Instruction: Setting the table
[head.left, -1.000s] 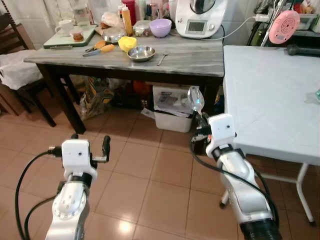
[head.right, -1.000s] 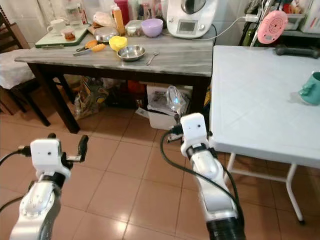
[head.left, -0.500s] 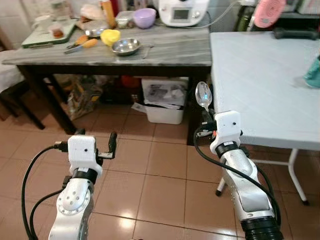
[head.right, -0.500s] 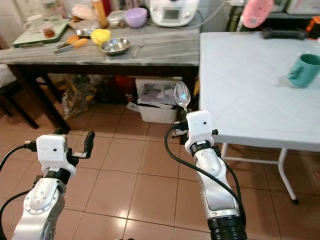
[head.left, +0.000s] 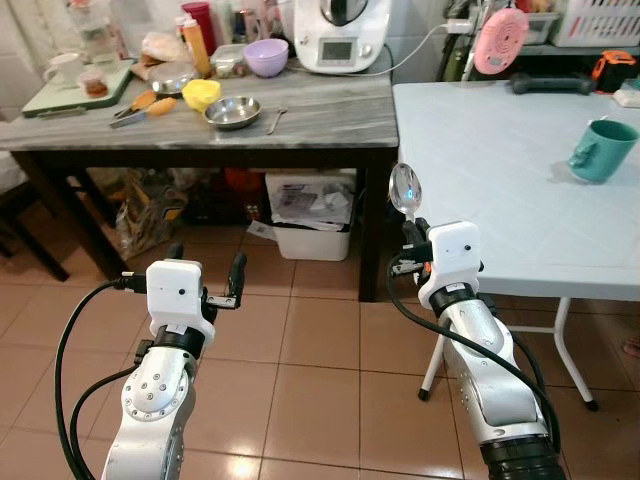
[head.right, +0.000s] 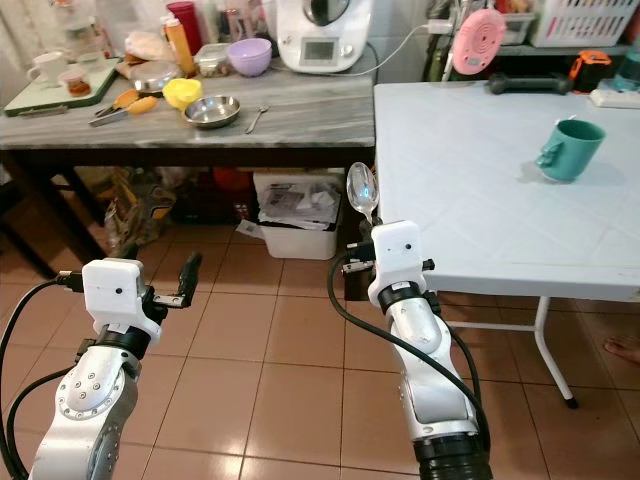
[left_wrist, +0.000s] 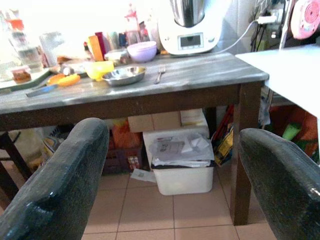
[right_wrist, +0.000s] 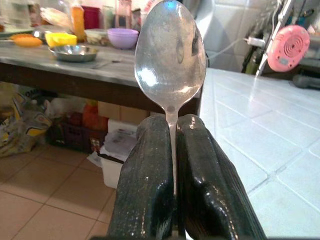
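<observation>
A metal spoon is pinched by its handle between the pressed-together fingers of the right gripper, its bowl held upright above them, just beside the near corner of the white table. A teal mug stands on that table. The left gripper is held spread and empty over the tiled floor.

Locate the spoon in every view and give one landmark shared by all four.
Left eye: spoon, upright in the right gripper, off the white table's near left corner.
Right eye: spoon, centre, same grip.
Left wrist: not in it.
Right wrist: spoon, bowl up, handle pinched between the fingers.
Shared landmark: steel bowl on the grey table.
</observation>
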